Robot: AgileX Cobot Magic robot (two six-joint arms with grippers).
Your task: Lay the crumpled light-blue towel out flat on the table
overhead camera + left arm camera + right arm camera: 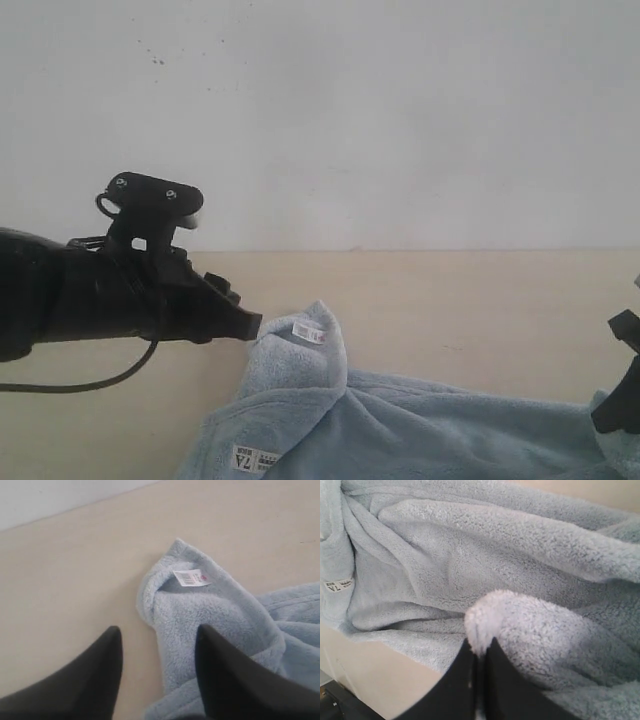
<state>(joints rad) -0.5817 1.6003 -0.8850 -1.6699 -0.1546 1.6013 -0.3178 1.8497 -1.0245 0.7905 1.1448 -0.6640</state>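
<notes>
The light-blue towel (pixel 400 425) lies bunched along the near part of the beige table (pixel 450 300), one corner with a white tag (pixel 308 332) sticking up toward the left. My left gripper (pixel 159 632) is open just beside that corner, one finger (pixel 225 665) over the cloth, the other (pixel 97 665) over bare table, nothing held. At the far right edge of the exterior view only part of my right gripper (pixel 620 400) shows. In the right wrist view my right gripper (pixel 480 647) is shut on a fold of the towel (pixel 490 580).
A plain white wall (pixel 350 110) rises behind the table. A second white tag (pixel 255 459) sits on the towel near the front left. Bare tabletop stretches behind the towel and to its left (pixel 65 580).
</notes>
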